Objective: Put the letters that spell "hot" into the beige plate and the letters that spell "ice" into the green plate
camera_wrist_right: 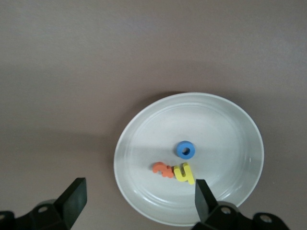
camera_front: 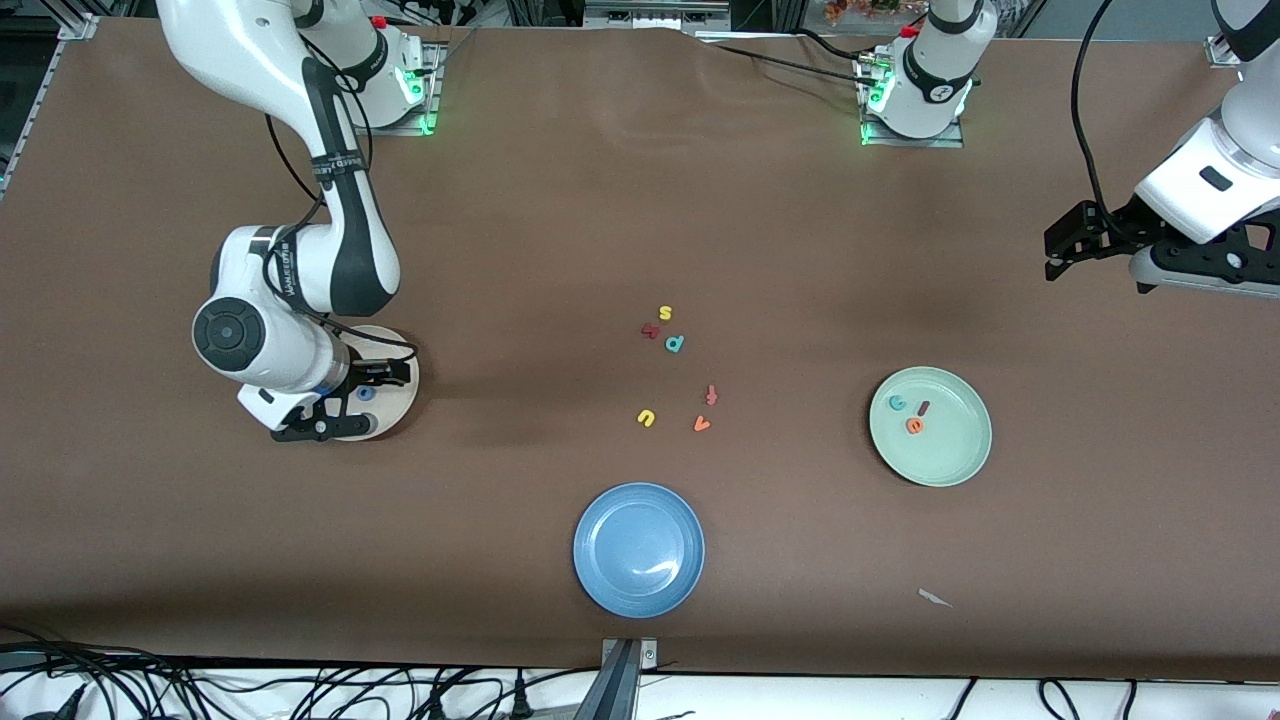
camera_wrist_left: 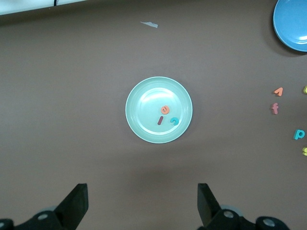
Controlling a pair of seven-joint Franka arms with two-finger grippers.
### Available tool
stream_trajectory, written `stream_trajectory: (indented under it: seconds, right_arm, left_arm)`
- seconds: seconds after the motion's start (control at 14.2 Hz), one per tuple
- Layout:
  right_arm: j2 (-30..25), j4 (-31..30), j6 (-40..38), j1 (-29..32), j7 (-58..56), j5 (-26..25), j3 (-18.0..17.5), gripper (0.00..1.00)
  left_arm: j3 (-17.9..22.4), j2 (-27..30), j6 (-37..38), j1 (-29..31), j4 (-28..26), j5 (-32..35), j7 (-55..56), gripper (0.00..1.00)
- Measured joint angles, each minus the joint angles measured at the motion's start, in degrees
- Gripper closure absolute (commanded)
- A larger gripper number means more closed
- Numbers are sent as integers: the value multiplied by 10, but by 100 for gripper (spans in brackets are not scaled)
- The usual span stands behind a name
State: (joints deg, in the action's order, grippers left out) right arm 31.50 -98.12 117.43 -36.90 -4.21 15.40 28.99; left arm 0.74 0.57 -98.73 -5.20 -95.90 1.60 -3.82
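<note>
Over the beige plate (camera_wrist_right: pixel 189 158), the right gripper (camera_wrist_right: pixel 139 201) is hovering with jaws spread wide and empty, the yellow h (camera_wrist_right: pixel 184 173), blue o (camera_wrist_right: pixel 185 150) and orange t (camera_wrist_right: pixel 163 169) lying inside. Toward the left arm's end, the left gripper (camera_wrist_left: pixel 142 208) is waiting wide open and empty, while the green plate (camera_wrist_left: pixel 139 91) is holding the dark red i (camera_wrist_left: pixel 159 120), orange e (camera_wrist_left: pixel 165 109) and teal c (camera_wrist_left: pixel 173 120); several loose letters still lie on the table between the plates.

The worktop (camera_front: pixel 560 220) has a brown cover that looks dull and soft, like cloth. The blue plate (camera_front: pixel 639 549) is smooth and shiny, with a bright glint. The green plate (camera_front: pixel 930 426) and the beige plate (camera_wrist_right: pixel 230 139) look smooth too. The little letters (camera_wrist_right: pixel 175 170) look soft and dull, like foam.
</note>
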Motion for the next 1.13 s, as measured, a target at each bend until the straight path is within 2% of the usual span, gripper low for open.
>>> stream_trajectory:
  seconds: [0.21,0.49,0.63,0.77,0.92,1.13]
  right_arm:
    - [-8,25,-34,2,25,0,-10,0]
    - [-42,26,-59,91,62,-6,-112,0]
    - [-57,23,-63,139,62,-7,-144,0]
    - [-79,14,-65,176,62,-12,-162,0]
    - [-110,1,-71,201,61,-48,-174,0]
    - [-167,-12,-111,248,61,-104,-214,0]
  left_arm:
    - [0,0,0,0,0,0,0,0]
    - [0,4,0,0,0,0,0,0]
    - [0,7,0,0,0,0,0,0]
    - [0,7,0,2,-1,0,0,0]
    - [0,7,0,8,-1,0,0,0]
    - [1,7,0,13,-2,0,0,0]
